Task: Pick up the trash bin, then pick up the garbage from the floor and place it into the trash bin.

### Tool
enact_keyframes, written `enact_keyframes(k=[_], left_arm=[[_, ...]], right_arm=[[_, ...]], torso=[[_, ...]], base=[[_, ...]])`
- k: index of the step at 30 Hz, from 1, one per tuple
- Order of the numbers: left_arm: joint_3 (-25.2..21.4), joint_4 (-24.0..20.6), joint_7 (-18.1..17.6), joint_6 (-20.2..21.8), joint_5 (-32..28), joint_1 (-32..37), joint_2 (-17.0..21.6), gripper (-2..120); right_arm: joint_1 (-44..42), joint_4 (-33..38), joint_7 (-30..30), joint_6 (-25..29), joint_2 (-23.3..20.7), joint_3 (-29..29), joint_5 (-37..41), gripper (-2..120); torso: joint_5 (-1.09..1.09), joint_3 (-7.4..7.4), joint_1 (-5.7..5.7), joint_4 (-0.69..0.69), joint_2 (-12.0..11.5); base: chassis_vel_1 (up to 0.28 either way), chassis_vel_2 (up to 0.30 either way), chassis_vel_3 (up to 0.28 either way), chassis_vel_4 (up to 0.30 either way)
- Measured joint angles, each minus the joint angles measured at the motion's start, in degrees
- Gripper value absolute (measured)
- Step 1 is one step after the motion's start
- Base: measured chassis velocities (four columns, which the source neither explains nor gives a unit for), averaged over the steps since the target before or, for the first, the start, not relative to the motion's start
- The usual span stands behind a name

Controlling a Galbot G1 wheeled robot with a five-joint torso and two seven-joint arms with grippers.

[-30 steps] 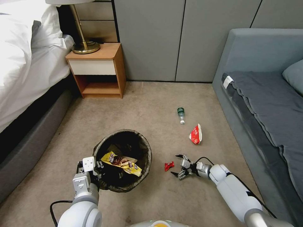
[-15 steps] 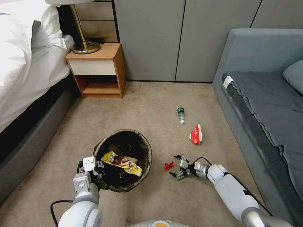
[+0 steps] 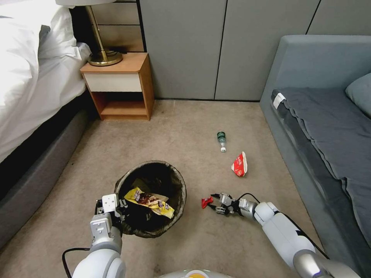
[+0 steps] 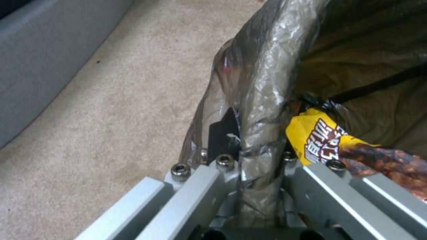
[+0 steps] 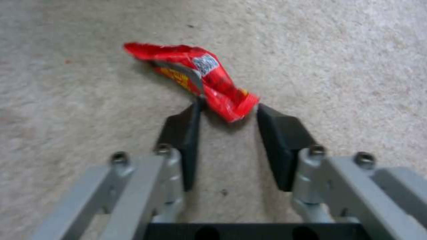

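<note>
Garbage pickup was underway: the small crumpled red snack wrapper (image 5: 195,76) lay at lower centre, its tip between the right gripper's (image 3: 211,201) spread jaws, needing closure. The left gripper (image 3: 120,207) pinched the bag-lined dark trash bin's (image 3: 151,166) rim.

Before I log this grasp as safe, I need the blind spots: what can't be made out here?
- Bottom of the trash bin: head view, hidden under the yellow wrapper and dark liner.
- Left gripper: left wrist view, liner folds hide the finger contact on the rim.
- Red wrapper print: right wrist view, blurred; right gripper fingers straddle its end.
- Bottle label: head view, too small.
</note>
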Motion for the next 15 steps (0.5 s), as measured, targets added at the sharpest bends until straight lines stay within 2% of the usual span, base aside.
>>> enact_keyframes(k=[1, 4, 5, 6, 8, 15], left_arm=[[0.1, 0.0, 0.0, 0.0, 0.1, 0.0, 0.0, 0], [0.2, 0.1, 0.1, 0.0, 0.2, 0.0, 0.0, 0], [0.2, 0.1, 0.1, 0.0, 0.2, 0.0, 0.0, 0], [0.2, 0.1, 0.1, 0.0, 0.2, 0.0, 0.0, 0], [0.3, 0.1, 0.1, 0.0, 0.2, 0.0, 0.0, 0], [0.2, 0.3, 0.1, -0.1, 0.2, 0.2, 0.0, 0]], right_arm=[[0.5, -0.5, 0.0, 0.0, 0.2, -0.2, -0.2, 23], [0.8, -1.0, 0.0, -0.1, 0.4, -0.3, -0.3, 18], [1.1, -1.4, 0.0, -0.1, 0.5, -0.4, -0.4, 10], [1.1, -1.4, 0.0, -0.1, 0.5, -0.4, -0.4, 10], [1.9, -2.3, 0.0, -0.1, 0.9, -0.6, -0.6, 0], [3.4, -3.8, 0.0, -0.1, 1.7, -1.0, -1.0, 0]], torso=[[0.0, 0.0, 0.0, 0.0, 0.0], [0.0, 0.0, 0.0, -0.03, 0.0], [0.01, 0.0, 0.0, -0.03, 0.0], [0.01, 0.0, 0.0, -0.03, 0.0], [0.0, 0.0, 0.0, -0.02, 0.0], [0.01, 0.0, 0.0, -0.01, 0.0]], base=[[0.0, 0.0, 0.0, 0.0], [0.0, 0.0, 0.0, 0.0], [0.0, 0.0, 0.0, 0.0], [0.0, 0.0, 0.0, 0.0], [0.0, 0.0, 0.0, 0.0], [0.0, 0.0, 0.0, 0.0]])
